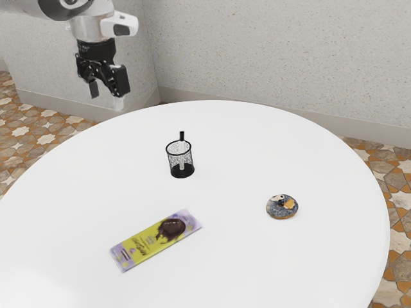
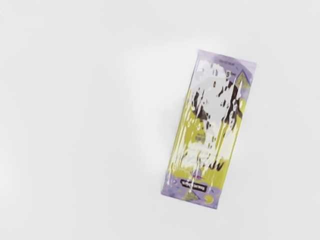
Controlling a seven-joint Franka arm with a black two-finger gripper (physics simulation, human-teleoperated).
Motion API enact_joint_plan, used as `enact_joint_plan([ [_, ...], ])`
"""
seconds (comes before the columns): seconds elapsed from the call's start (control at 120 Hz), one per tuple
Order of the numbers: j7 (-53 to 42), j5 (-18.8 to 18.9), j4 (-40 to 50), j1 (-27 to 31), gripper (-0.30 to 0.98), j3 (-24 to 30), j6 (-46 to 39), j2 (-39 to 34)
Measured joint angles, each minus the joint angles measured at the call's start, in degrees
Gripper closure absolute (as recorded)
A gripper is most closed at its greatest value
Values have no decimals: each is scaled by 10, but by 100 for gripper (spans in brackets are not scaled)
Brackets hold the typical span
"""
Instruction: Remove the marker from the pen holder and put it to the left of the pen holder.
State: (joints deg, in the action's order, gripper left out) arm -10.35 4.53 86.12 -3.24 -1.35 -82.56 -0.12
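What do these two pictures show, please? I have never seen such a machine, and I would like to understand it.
The machine is a simulated robot arm with a black two-finger gripper. The exterior view comes from a camera at the arm's side; the wrist view comes from a camera on its hand, looking down at the packet.

On the round white table lies a flat purple-and-yellow packet with a dark chocolate-like picture. There is also a small round blue-grey object with an orange patch, and a black mesh pen holder with a slim black-and-white marker standing in it.

The gripper is open and holds nothing.
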Motion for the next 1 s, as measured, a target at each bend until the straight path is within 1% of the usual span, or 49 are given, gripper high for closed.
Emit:
enact_joint_plan([
  [0.1, -6, -2, 6, 6, 0, 0, -26, 4],
  [0.233, -12, -5, 10, 20, 0, -1, -97, 82],
  [0.317, -15, 14, 60, 30, 0, -1, -202, 122],
  [0.367, -17, 21, 72, 32, 0, -2, -272, 157],
  [0.4, -19, 25, 69, 32, 0, -2, -321, 187],
  [0.475, -22, 29, 24, 32, 0, -2, -409, 253],
  [0.55, -24, 30, 2, 32, 0, -3, -472, 285],
  [0.7, -25, 8, -24, 34, 0, -14, -569, 336],
  [0.767, -24, -11, -34, 34, 0, -16, -598, 352],
  [0.867, -12, -32, -38, 33, 0, -17, -631, 376],
  [1.0, 3, -43, -44, 33, 0, -17, -656, 393],
])
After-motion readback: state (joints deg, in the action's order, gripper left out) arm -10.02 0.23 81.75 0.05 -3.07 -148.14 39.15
